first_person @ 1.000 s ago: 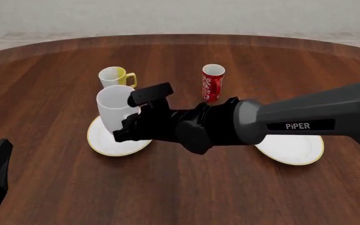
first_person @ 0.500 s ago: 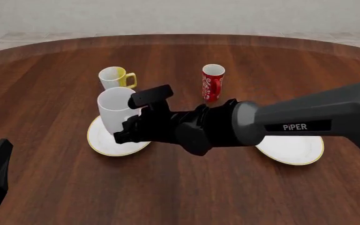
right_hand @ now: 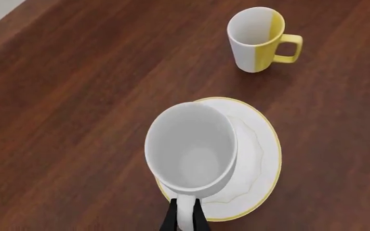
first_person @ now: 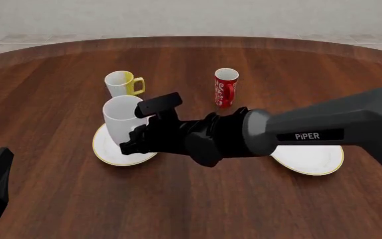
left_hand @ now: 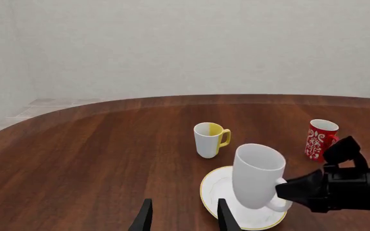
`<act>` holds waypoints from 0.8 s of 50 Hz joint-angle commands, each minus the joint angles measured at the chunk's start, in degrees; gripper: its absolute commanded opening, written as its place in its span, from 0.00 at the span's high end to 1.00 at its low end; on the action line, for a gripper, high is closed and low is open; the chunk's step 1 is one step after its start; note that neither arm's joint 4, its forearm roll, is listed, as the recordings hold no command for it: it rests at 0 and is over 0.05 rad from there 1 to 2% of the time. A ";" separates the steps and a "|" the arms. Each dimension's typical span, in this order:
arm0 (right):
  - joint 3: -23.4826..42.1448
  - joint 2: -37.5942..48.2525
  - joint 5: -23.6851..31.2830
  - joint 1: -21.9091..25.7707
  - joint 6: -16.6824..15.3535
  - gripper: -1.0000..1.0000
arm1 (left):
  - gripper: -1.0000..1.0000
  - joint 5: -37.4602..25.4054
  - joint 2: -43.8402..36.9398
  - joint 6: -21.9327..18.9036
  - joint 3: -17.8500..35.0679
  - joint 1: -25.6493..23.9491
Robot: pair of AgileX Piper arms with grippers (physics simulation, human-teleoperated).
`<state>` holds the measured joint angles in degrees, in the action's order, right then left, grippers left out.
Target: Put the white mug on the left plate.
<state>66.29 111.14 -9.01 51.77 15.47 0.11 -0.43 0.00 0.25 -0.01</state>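
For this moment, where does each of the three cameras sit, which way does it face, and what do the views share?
Front: fixed above the near table edge, facing forward; shows the right arm across the middle.
Left wrist: low on the parked left arm, facing across the table; its tool shows.
Right wrist: just behind the right tool, looking down into the mug over the left plate.
All three share mug, plate and yellow-handled mug.

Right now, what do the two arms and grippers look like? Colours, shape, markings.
Right arm: smooth dark-grey link with white PiPER lettering, ending in a chunky matte-black wrist and right gripper with thin black fingers. Left gripper: two slim black fingers; in the front view only an angular black piece shows. No cables visible.
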 commanded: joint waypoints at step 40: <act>0.46 1.35 -0.77 0.47 1.08 1.00 | 0.00 0.00 -0.01 0.00 0.00 0.00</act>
<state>66.55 112.44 -9.53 52.16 16.05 0.11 -0.43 0.00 0.25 0.00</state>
